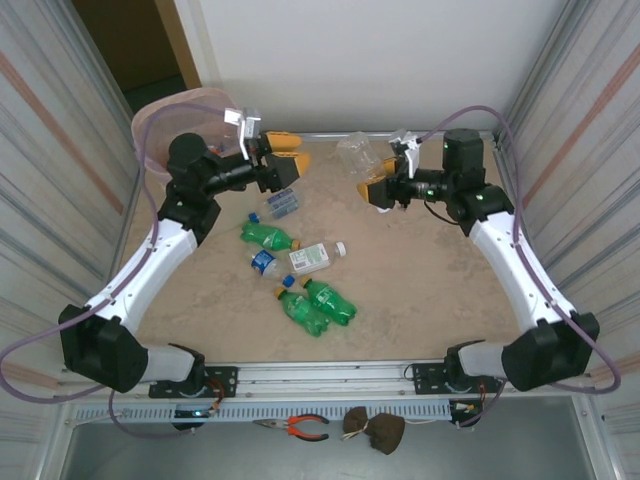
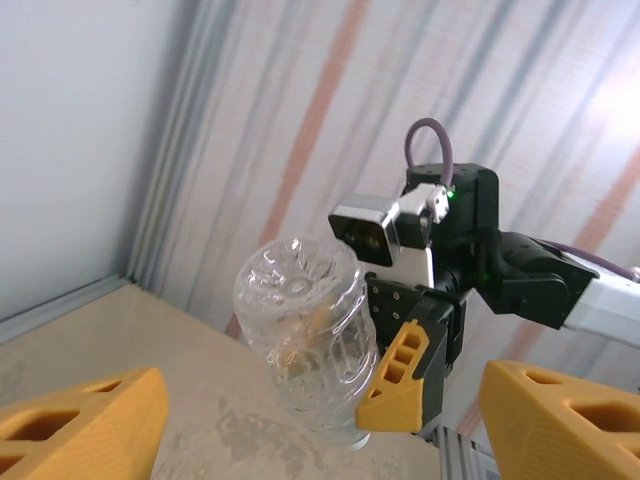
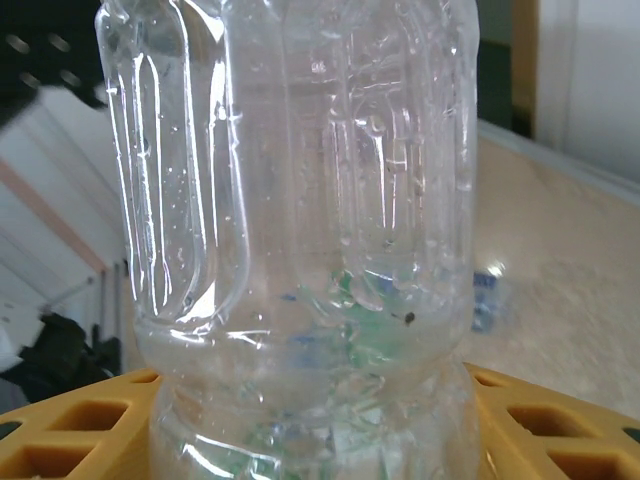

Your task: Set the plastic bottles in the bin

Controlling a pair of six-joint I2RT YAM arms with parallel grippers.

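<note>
Gripping a clear bottle by its neck end, the right hand sits in the upper middle-right of the top view; its orange fingers are closed to a middling width around the bottle's narrower lower section, as the right wrist view shows from close up. The bottle is off the desk, and its long axis runs up and to the left from that hand, with the ribbed base leading. That base points roughly toward the left hand, which hangs just left of centre at the top of the frame, spread wide and empty. In the left wrist view the bottle lies straight ahead between the two spread fingers, base first and tilted toward the upper left, near but not touching. The bin stands in the upper left corner, behind the left arm and well apart from the right hand. So the left hand is the nearer of the two to the bin and lies between it and the bottle. This looks like a pass from right to left, which would turn on the base entering the open left hand. A white bottle and green soda bottles lie on the desk below, nearer the left arm.
</note>
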